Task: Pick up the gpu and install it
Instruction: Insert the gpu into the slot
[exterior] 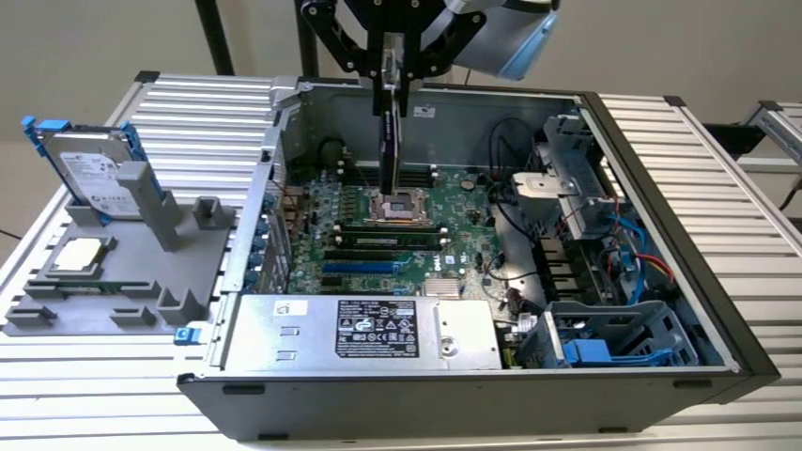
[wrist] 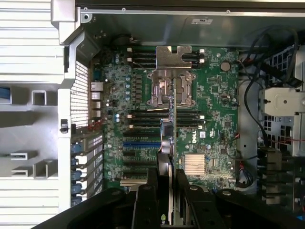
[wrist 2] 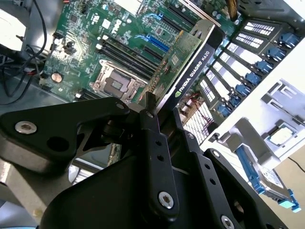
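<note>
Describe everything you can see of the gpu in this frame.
The gpu is a thin flat card, with a black cooler face on one side and a green circuit board on the other. It hangs upright, edge-down, clamped at its upper edge by the gripper, above the motherboard inside the open computer case, not yet seated in a slot.

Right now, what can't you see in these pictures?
Exterior view: the top edge cuts off the arm above the gripper.
First wrist view: the gpu is edge-on, its faces hidden.
Second wrist view: the gripper's body covers the gpu's near end.
</note>
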`<state>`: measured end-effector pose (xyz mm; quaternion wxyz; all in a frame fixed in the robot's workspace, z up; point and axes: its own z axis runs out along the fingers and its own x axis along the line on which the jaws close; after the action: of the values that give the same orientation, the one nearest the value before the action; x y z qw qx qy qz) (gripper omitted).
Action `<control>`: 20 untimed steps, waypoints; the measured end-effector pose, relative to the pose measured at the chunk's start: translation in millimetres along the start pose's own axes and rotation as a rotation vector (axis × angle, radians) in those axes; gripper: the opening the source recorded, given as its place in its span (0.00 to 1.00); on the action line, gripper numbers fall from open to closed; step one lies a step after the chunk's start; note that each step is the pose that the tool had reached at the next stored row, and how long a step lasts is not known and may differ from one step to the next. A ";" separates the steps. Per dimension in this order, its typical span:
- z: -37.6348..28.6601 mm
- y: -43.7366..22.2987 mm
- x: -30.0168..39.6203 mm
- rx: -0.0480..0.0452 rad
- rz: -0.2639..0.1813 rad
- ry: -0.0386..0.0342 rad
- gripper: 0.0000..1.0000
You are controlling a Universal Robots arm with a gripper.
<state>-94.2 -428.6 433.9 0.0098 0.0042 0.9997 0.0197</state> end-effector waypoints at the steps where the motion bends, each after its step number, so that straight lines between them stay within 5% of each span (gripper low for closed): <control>1: 0.0 0.0 0.0 -0.0001 -0.002 0.0000 0.00; 20: 0.0 0.0 0.0 -0.0006 -0.034 0.0014 0.00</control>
<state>-94.2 -428.7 434.0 0.0094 -0.0127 0.9997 0.0199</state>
